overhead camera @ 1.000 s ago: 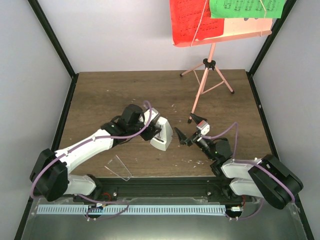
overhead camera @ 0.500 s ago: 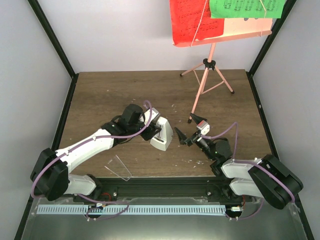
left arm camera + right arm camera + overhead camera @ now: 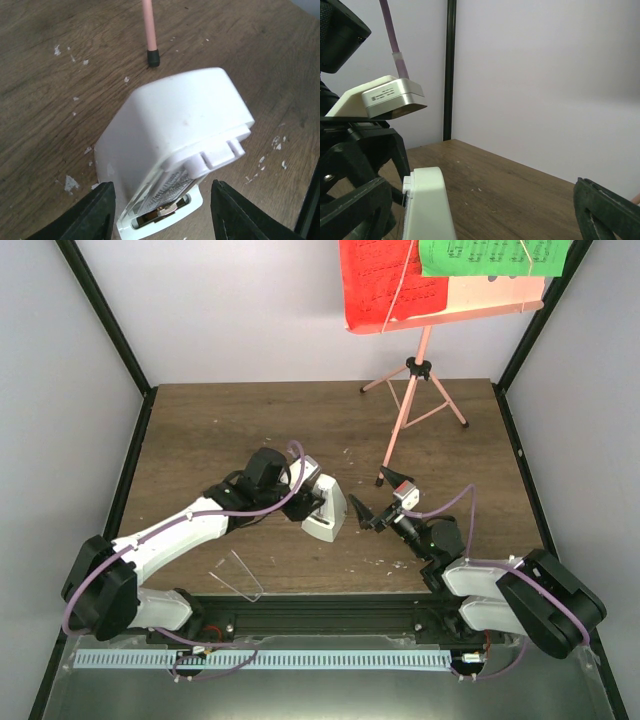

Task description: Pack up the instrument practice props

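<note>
Left wrist view: the left gripper (image 3: 161,212) straddles the metronome (image 3: 175,135) with jaws spread. 1 finger is clear of its base and the other is possibly touching, so there is no grasp yet. The metronome sits on the table (image 3: 220,440) near a foot of the stand (image 3: 420,390).

Risk: closing on the smooth, tapered sides could squeeze it out or tip it.

Only the top view shows the cover (image 3: 235,575) lying well apart and the pages (image 3: 385,280) on the stand. The right gripper (image 3: 378,502), released, is just beside the metronome.
</note>
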